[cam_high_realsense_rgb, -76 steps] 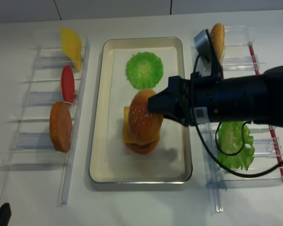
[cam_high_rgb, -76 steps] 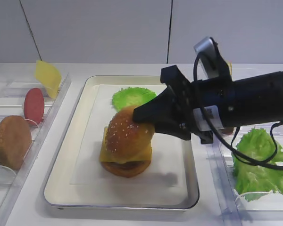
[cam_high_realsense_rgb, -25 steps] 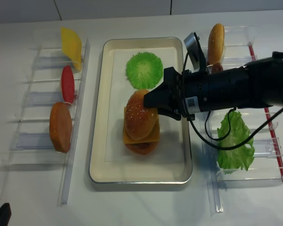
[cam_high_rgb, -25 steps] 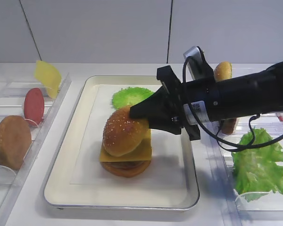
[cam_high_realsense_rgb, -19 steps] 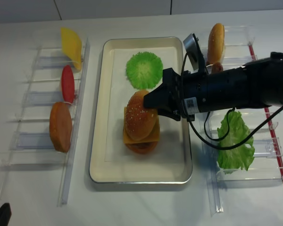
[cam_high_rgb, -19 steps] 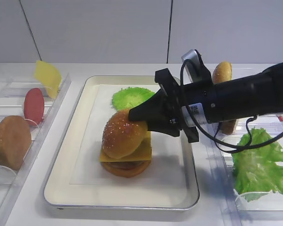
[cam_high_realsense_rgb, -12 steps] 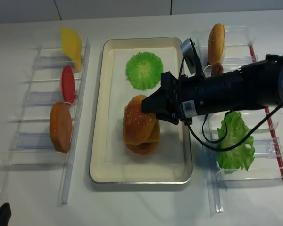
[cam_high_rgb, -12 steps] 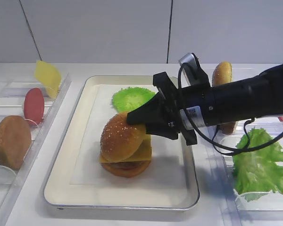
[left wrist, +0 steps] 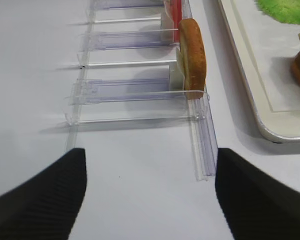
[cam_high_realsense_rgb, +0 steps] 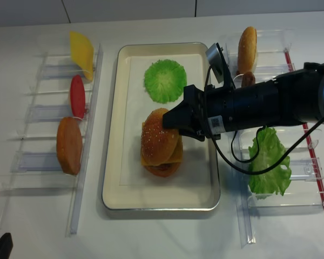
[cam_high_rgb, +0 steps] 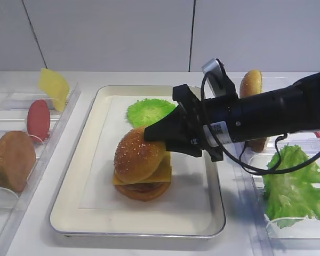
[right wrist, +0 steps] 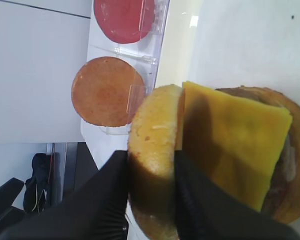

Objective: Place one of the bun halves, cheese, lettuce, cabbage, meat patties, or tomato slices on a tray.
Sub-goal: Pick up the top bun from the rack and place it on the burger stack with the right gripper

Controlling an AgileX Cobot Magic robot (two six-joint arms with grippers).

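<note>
The tray (cam_high_rgb: 90,133) sits mid-table, clear racks (cam_high_realsense_rgb: 48,113) on both sides of it. Over its right rim reaches the right gripper (right wrist: 150,195), jaws pinched narrow on the bun top (cam_high_rgb: 138,156), which rests tilted on the cheese (right wrist: 230,145) and patty (cam_high_rgb: 141,188) at the tray's middle. A green leaf (cam_high_realsense_rgb: 165,80) lies at the tray's far end. The left gripper (left wrist: 150,190) stands wide, holding nothing, left of the tray.

front oblique, overhead, both share tray (cam_high_rgb: 85,213)
</note>
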